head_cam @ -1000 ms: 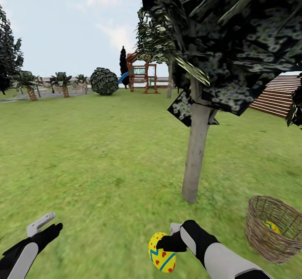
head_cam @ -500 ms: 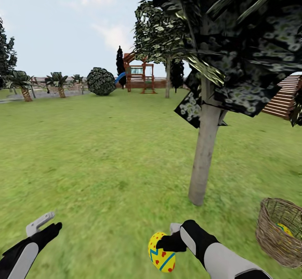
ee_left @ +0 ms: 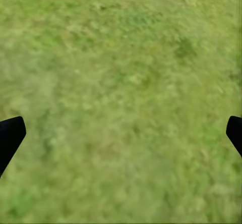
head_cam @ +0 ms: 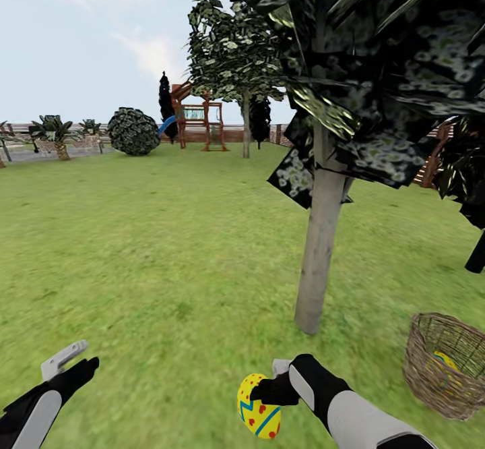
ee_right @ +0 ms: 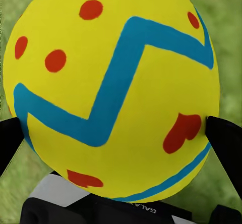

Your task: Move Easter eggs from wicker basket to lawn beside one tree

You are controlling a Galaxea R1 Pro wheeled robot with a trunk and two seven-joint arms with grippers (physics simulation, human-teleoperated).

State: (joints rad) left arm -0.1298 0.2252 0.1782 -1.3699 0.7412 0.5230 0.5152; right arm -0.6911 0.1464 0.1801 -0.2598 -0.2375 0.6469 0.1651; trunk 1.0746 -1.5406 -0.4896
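My right gripper point(head_cam: 264, 393) is shut on a yellow Easter egg point(head_cam: 258, 407) with a blue zigzag and red marks, held low over the lawn point(head_cam: 168, 253). The right wrist view has this Easter egg point(ee_right: 113, 90) close up, pinched between the black fingers point(ee_right: 226, 143) of the right gripper point(ee_right: 118, 138). The tree point(head_cam: 320, 253) with a pale grey trunk stands just beyond it. The wicker basket point(head_cam: 431, 385) sits on the grass to the right with another egg point(head_cam: 446, 361) inside. My left gripper point(head_cam: 75, 363) hangs open at lower left; in its wrist view the left gripper point(ee_left: 121, 138) is over bare grass.
A black trunk point(head_cam: 477, 253) stands at the right edge. Far back are a second pale-trunked tree point(head_cam: 245, 125), a round bush point(head_cam: 133, 131), a play structure point(head_cam: 199, 122), small palms point(head_cam: 54, 135) and a slat fence point(head_cam: 431, 166). Open grass lies left of the near tree.
The whole picture has shifted, so the camera has moved: the far background slid left and the basket sits a little higher. Both arms hold the same pose, the egg still gripped.
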